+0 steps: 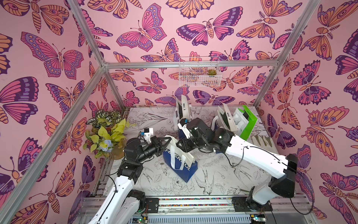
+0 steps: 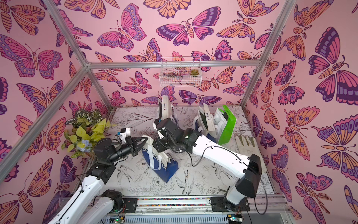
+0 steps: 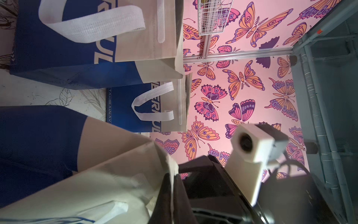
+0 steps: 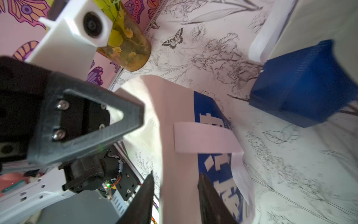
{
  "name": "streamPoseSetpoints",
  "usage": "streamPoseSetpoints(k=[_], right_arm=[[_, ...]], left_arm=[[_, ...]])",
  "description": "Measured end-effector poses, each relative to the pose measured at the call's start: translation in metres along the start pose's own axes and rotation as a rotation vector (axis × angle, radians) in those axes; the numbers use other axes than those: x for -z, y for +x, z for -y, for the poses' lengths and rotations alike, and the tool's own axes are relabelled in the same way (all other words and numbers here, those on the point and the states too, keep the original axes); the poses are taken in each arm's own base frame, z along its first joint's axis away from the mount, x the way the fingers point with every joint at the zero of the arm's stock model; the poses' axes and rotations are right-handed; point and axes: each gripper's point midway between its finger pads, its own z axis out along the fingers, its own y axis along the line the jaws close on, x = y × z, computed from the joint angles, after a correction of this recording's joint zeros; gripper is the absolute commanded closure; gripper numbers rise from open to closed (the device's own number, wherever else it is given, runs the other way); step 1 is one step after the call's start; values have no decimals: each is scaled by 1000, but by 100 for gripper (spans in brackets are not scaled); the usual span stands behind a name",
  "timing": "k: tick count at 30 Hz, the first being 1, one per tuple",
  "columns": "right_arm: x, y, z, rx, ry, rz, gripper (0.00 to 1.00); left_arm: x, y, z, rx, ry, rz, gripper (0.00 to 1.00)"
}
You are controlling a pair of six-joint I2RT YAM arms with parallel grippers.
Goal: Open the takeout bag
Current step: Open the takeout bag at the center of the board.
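In both top views the blue-and-white fabric takeout bag (image 1: 180, 163) is standing tilted on the flower-printed desk (image 1: 213, 180), near its middle and toward the front edge, with a white handle hanging over its blue side. The left arm (image 1: 135, 151) is reaching in beside a leafy plant in an amber vase (image 1: 106, 133), and the left jaws are sitting closed on the bag's white top edge. The right arm (image 1: 251, 153) is leaning in from the opposite side, its wrist just above the bag's mouth and hiding the right jaws. Along the back of the desk a second blue-and-white bag (image 1: 183, 114), a third blue-and-white bag (image 1: 224, 118) and a green paper bag (image 1: 249, 124) are standing upright. A pale work glove (image 1: 261, 140) is lying near the green one.

In the left wrist view the left jaws are pinching the takeout bag (image 3: 116, 155) by its white rim, the fabric running between the dark fingers (image 3: 182, 205).

In the right wrist view the right jaws are standing apart and clamping nothing. The white upper band of the takeout bag (image 4: 180, 104) is showing in the gap between the two fingers (image 4: 143, 203), and the left jaws are holding the bag's far edge.
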Motion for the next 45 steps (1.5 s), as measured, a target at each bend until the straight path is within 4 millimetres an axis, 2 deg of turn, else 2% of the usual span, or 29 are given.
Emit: streamPoseSetpoints(k=[3,5,7,10,13,15,25,29,36,41,45], right_arm=[[21,-2,-16,146,105,108,39],[25,1,-26,231,157,144,37],[20,4,-32,302,210,162,36],[-1,10,-37,381,285,167,32],[-22,16,-33,427,351,157,31],[-29,17,-29,440,386,159,31],[-34,9,-1,434,578,274,31],[-31,13,4,411,566,303,31],[-4,13,3,373,465,339,29],[-3,11,1,385,461,348,28],[-12,8,2,407,512,348,35]], left_arm=[[8,2,2,7,-42,36,100],[12,6,2,14,-60,50,100],[15,9,1,28,-77,62,100],[16,14,0,52,-92,69,100],[15,18,-2,75,-107,75,100],[14,18,-3,92,-113,79,100],[15,22,3,146,-106,74,100],[15,24,0,157,-116,62,100],[16,26,5,160,-100,57,100],[17,26,5,169,-100,62,100],[17,24,4,170,-103,72,100]])
